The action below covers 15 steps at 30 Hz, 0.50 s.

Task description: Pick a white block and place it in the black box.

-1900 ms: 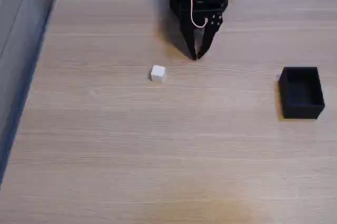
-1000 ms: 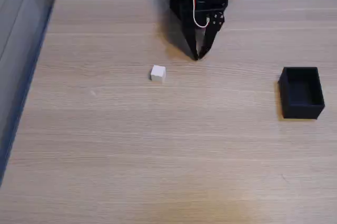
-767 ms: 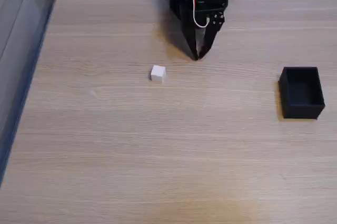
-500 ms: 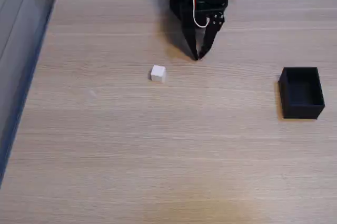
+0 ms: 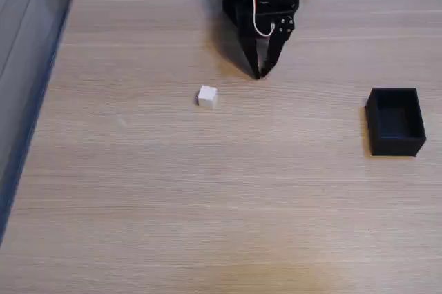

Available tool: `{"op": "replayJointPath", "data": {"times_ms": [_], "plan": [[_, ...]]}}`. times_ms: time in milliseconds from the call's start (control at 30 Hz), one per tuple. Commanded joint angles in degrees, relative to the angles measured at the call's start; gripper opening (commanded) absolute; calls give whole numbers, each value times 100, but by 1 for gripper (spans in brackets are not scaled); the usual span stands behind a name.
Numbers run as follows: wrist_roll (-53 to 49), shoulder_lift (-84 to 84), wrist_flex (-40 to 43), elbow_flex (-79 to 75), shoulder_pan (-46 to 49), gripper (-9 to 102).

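Fixed view. Pincer (image 5: 259, 73) hangs at the far side of the counter (image 5: 207, 190), tips drawn together to a point, nothing held. White block (image 5: 207, 96) sits alone on the bare wood, near the pincer, to its left and a little nearer the camera. Black box (image 5: 395, 121) stands open-topped, well apart at the right edge, empty as far as visible.

Step in hand, as judged: the reach to the block, not yet begun. To do it well: spread the tips before descending, centre them over the cube, square to two opposite faces, lower until they straddle it, then close. An off-centre approach would likely nudge the light cube aside.
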Motion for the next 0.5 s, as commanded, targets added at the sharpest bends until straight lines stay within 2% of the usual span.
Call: {"op": "replayJointPath", "data": {"times_ms": [0, 467], "plan": [[-18, 18, 18, 88, 53, 0], [-211, -44, 70, -105, 167, 0]]}}
